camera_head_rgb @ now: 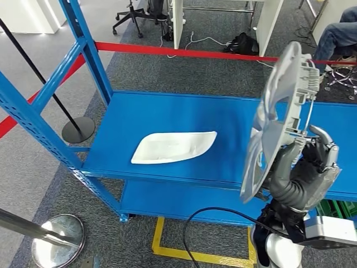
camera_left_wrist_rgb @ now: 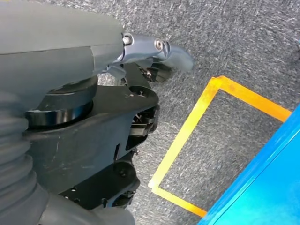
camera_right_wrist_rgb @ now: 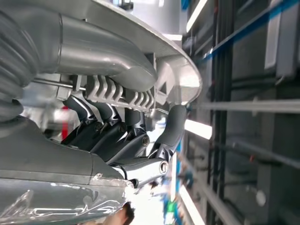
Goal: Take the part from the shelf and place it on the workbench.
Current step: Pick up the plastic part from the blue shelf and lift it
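My right hand grips a silver-grey plastic part with a ribbed back, holding it nearly upright above the right end of the blue shelf. In the right wrist view the fingers curl under the part's ribbed edge and the thumb presses beside it. A second, white elongated part lies flat on the shelf's top deck, left of my right hand. My left hand hangs over the carpet and holds nothing, its thumb stretched out.
Blue uprights frame the shelf's left side. A red barrier tape runs behind it, and stanchion bases stand on the left. Yellow floor marking and a black cable lie in front. A seated person's leg shows far right.
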`<action>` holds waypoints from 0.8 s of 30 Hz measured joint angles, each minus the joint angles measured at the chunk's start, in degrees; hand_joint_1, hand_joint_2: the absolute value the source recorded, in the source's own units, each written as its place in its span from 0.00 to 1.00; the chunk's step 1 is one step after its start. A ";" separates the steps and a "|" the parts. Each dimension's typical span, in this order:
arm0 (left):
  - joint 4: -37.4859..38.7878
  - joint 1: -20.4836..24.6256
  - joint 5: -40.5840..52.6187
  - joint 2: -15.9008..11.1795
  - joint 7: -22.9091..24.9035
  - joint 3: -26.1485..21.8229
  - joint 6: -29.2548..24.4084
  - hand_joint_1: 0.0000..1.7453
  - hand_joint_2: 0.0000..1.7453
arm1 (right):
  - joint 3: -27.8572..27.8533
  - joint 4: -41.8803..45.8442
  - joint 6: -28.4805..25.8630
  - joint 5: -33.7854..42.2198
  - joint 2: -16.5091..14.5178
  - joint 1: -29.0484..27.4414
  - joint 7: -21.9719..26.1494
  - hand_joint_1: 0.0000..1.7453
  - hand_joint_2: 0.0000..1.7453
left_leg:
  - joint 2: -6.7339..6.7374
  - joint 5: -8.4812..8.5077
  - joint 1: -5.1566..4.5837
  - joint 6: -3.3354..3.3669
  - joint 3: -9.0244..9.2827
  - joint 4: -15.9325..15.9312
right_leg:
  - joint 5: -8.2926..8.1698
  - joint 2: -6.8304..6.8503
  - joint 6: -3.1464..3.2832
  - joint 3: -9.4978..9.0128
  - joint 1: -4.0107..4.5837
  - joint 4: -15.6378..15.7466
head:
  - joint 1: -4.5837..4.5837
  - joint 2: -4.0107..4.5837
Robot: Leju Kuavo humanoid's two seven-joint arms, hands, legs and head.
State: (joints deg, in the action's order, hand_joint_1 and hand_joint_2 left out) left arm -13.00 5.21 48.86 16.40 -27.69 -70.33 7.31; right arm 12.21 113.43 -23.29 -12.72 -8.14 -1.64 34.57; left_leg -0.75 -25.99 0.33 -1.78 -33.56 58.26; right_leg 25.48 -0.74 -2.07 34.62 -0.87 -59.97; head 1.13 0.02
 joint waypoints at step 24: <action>0.00 -0.58 -0.65 -0.27 2.03 -0.40 -0.17 0.00 1.00 | 6.70 4.74 -2.67 -5.04 1.04 -7.78 4.72 1.00 1.00 | -0.04 0.53 0.19 2.02 0.12 -0.48 | 3.15 0.33 -1.66 4.57 0.20 -9.52 | -0.05 0.00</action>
State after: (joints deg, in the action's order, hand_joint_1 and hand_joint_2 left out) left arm -13.00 4.63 48.21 16.13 -25.66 -70.73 7.14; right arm 18.91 118.17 -25.96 -17.76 -7.10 -9.42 39.29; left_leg -0.79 -25.47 0.52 0.24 -33.44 57.78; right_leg 28.62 -0.40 -3.73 39.19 -0.67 -69.49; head 1.09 0.02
